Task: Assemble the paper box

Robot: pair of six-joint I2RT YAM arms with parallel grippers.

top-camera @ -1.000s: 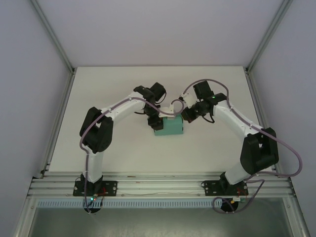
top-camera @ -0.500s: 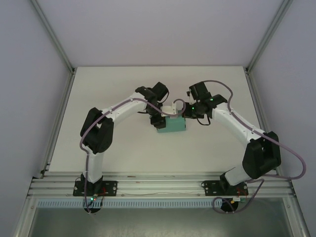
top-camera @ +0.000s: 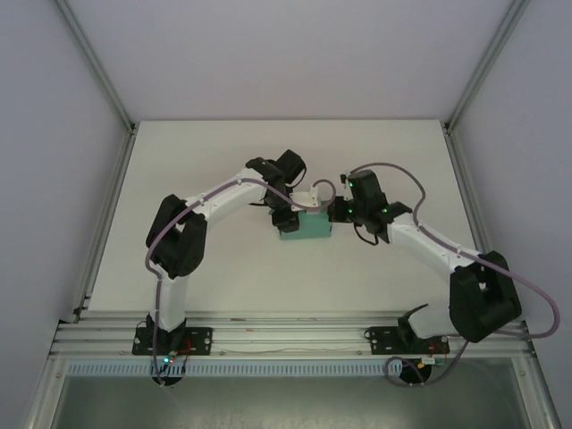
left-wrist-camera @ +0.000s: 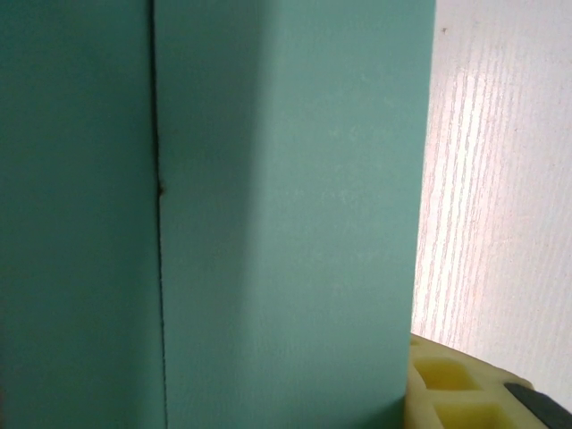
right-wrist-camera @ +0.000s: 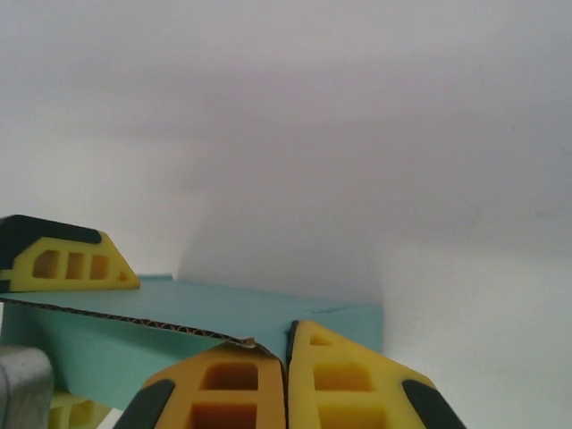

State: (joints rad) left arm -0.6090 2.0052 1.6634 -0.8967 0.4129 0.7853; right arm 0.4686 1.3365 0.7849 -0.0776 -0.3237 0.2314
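The teal paper box (top-camera: pixel 309 229) lies as a small closed-up block at the middle of the table. My left gripper (top-camera: pixel 288 217) is shut on its left end. The teal card (left-wrist-camera: pixel 286 214) takes up most of the left wrist view, with one yellow finger (left-wrist-camera: pixel 447 393) beside it. My right gripper (top-camera: pixel 334 212) is at the box's right end. Its yellow jaws are shut together (right-wrist-camera: pixel 288 335), with the tips against the teal box (right-wrist-camera: pixel 223 313) and a raw corrugated flap edge lying over the left one. A left-arm finger (right-wrist-camera: pixel 63 259) rests on the box top.
The white table (top-camera: pixel 223 268) is ringed by an aluminium frame, with a rail (top-camera: pixel 286 335) along the near edge holding both arm bases. Grey walls close off the back and sides.
The right arm has turned its shut gripper, which stays at the box's right end. The left gripper and the box have hardly moved.
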